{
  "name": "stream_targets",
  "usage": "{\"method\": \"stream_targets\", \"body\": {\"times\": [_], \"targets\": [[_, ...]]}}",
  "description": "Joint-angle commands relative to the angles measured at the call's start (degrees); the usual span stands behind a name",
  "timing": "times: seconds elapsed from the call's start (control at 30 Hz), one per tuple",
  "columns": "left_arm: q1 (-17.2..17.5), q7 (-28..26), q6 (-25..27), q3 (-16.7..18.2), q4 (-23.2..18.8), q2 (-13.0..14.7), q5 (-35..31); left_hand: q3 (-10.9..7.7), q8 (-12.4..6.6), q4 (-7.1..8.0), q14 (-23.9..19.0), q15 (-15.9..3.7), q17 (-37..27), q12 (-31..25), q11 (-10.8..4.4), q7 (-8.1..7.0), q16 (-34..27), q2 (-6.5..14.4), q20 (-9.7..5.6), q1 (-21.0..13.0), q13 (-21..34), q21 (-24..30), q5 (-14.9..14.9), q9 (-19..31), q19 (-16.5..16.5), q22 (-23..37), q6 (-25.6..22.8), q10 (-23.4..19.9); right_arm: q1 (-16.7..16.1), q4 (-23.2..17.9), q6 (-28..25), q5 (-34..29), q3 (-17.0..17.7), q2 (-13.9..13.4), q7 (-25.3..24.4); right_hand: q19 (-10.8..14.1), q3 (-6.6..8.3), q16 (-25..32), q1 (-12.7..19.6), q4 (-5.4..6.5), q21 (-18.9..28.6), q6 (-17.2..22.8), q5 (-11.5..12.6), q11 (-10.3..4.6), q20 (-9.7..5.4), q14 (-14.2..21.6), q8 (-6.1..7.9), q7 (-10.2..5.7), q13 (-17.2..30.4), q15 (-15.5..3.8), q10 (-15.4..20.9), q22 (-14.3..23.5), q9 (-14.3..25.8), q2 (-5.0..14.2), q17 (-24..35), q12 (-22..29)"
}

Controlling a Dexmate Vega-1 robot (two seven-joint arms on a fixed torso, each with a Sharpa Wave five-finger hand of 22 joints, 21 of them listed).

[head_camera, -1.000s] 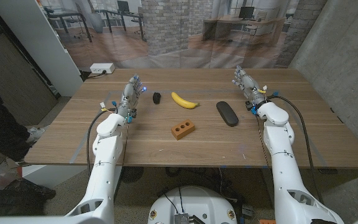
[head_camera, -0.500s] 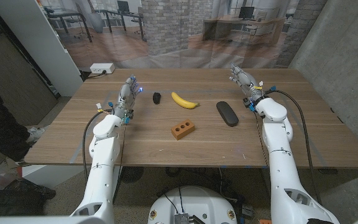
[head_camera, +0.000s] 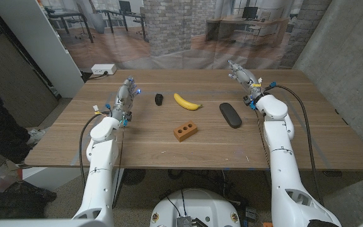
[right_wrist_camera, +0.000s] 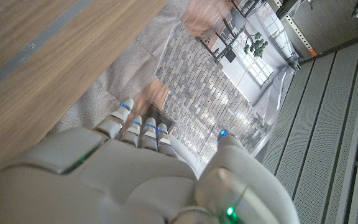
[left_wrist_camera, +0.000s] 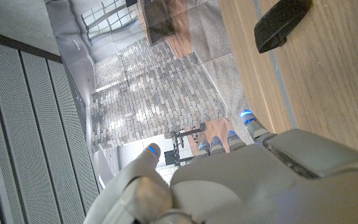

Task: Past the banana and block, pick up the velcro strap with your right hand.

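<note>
Wooden table (head_camera: 169,151), plank-grained, pale brown. Behind it, a printed backdrop (head_camera: 188,31) of an office: brick pillars, desks, wood floor. Grey concrete-look wall (head_camera: 345,44) at the right. White panel (head_camera: 30,38) leaning at the left. White power strip (head_camera: 103,69) on the table at its far left corner.

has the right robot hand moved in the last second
Yes. In the head view the right robot hand has shifted toward the table's far edge and slightly toward the banana, away from the black case.
</note>
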State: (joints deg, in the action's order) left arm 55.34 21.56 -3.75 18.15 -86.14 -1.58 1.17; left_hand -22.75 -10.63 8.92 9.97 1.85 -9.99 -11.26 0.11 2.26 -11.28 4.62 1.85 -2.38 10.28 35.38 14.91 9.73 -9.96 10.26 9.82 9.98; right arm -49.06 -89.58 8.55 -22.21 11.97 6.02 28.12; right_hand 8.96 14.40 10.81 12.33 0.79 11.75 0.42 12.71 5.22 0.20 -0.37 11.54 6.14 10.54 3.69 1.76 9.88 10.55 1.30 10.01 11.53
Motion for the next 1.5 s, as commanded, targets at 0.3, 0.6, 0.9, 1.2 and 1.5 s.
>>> {"method": "stream_targets", "body": {"times": [0.3,0.6,0.9,1.2,1.5], "targets": [[0.7,-0.4,0.0,0.9,-1.1,0.1,0.2,-0.23,-0.23,-0.36,16.8,0.25,-0.3,-0.3,0.48,0.2,-0.2,2.5,0.44,-0.4,0.3,-0.3,0.4,0.3,-13.6,0.2,11.1,14.8,1.1,-1.2,2.6,-4.3,-2.0,0.1,0.1,0.6,-0.15,0.3,0.7,-0.92,0.2,0.7,0.0,0.16,-0.06,0.4,0.17,0.32,0.1,0.3,0.6,0.2,0.1,-0.71,0.1,0.1],[0.9,-0.4,-0.2,1.1,-1.2,0.0,0.4,-0.16,-0.15,-0.38,16.8,0.25,-0.3,-0.2,0.18,0.13,-0.1,2.5,0.47,-0.4,0.3,-0.5,0.4,0.3,-13.5,0.2,11.1,14.8,1.9,-1.2,3.7,-6.4,-3.3,-0.1,0.1,0.6,-0.24,0.2,1.0,-1.25,0.1,0.8,0.1,0.15,-0.1,0.5,0.13,0.33,0.2,0.25,0.7,0.2,0.1,-0.91,0.1,0.0],[1.0,-0.3,-0.2,1.2,-1.4,0.1,0.6,-0.08,-0.1,-0.4,16.7,0.2,-0.3,-0.2,0.2,0.13,-0.1,2.4,0.44,-0.4,0.3,-0.6,0.4,0.3,-13.4,0.2,11.0,14.7,2.3,-1.6,4.6,-8.4,-4.3,-0.4,0.1,0.6,-0.29,0.2,1.3,-1.52,0.1,0.8,0.1,0.12,-0.18,0.6,0.07,0.32,0.2,0.28,0.8,0.2,0.1,-1.0,0.1,0.0],[1.0,-0.3,-0.3,1.3,-1.3,0.1,0.8,0.02,-0.04,-0.44,16.7,0.19,-0.3,-0.2,0.27,0.11,-0.1,2.3,0.44,-0.4,0.4,-0.9,0.4,0.3,-13.3,0.2,11.0,14.7,2.8,-1.8,5.4,-10.5,-5.6,-0.5,-0.1,0.6,-0.29,0.2,1.6,-1.81,0.0,0.9,0.2,0.13,-0.18,0.6,0.03,0.32,0.2,0.29,0.9,0.2,0.1,-0.99,0.1,0.0],[1.2,-0.3,-0.3,1.5,-1.3,0.1,0.9,0.07,0.02,-0.45,16.7,0.17,-0.3,-0.1,0.31,0.1,0.0,2.2,0.53,-0.4,0.4,-1.1,0.5,0.3,-13.3,0.2,11.0,14.7,3.4,-1.7,6.3,-12.5,-6.9,-0.7,0.0,0.5,-0.29,0.2,1.8,-2.05,0.0,1.0,0.2,0.0,-0.32,0.8,-0.02,0.34,0.2,0.26,0.9,0.2,0.1,-0.97,0.1,-0.1]]}}
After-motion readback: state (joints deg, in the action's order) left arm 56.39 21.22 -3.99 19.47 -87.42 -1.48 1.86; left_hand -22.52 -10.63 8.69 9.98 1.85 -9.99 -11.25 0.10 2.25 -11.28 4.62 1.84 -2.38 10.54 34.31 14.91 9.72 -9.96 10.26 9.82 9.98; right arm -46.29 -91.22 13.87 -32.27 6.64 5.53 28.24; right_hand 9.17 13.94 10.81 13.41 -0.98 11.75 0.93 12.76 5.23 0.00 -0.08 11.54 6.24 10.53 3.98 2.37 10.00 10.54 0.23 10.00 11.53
